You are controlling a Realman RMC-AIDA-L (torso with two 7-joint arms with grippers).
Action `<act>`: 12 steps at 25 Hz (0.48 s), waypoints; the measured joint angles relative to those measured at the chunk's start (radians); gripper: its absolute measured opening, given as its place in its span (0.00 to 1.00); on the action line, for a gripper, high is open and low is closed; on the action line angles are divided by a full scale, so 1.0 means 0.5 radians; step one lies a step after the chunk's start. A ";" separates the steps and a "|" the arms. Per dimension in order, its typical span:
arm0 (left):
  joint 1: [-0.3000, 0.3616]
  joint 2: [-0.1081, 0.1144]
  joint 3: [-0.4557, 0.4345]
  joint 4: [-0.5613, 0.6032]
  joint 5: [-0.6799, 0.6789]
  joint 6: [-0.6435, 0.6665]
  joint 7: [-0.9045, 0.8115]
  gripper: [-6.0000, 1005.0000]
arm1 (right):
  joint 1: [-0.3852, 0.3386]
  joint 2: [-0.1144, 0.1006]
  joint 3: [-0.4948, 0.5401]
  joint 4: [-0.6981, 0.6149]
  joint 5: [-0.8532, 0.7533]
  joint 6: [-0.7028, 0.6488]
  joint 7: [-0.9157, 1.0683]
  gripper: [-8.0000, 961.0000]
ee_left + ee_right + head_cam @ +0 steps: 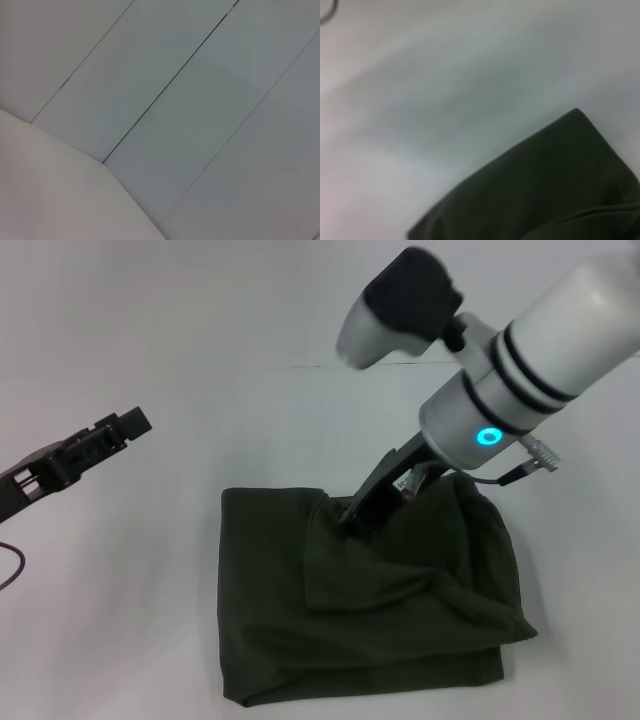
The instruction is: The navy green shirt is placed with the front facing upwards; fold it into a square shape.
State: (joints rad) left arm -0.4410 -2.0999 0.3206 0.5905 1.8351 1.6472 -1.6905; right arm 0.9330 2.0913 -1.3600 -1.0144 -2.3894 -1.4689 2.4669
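Right gripper (352, 520) pinches a raised fold of the rumpled, roughly square navy green shirt (400, 630).

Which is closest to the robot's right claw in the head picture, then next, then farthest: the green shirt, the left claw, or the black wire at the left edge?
1. The navy green shirt: the right claw is pressed into its raised fold.
2. The left claw: raised off to the left, apart from the shirt.
3. The black wire: at the far left edge.
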 joint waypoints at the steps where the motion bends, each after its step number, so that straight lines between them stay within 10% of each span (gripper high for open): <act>1: -0.001 0.000 0.000 0.000 -0.002 0.000 -0.003 0.88 | 0.000 0.000 0.034 -0.016 0.010 -0.043 0.000 0.05; 8: 0.003 0.015 0.000 0.015 0.001 0.029 -0.014 0.88 | 0.003 0.007 0.098 -0.152 0.118 -0.346 0.081 0.09; 12: 0.023 0.020 0.000 0.021 0.025 0.046 -0.028 0.88 | -0.011 0.008 0.150 -0.199 0.123 -0.404 0.155 0.27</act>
State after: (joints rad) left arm -0.4296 -2.0897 0.3206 0.6008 1.8475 1.6703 -1.7047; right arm 0.9272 2.0951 -1.2853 -1.1138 -2.3280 -1.6707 2.5446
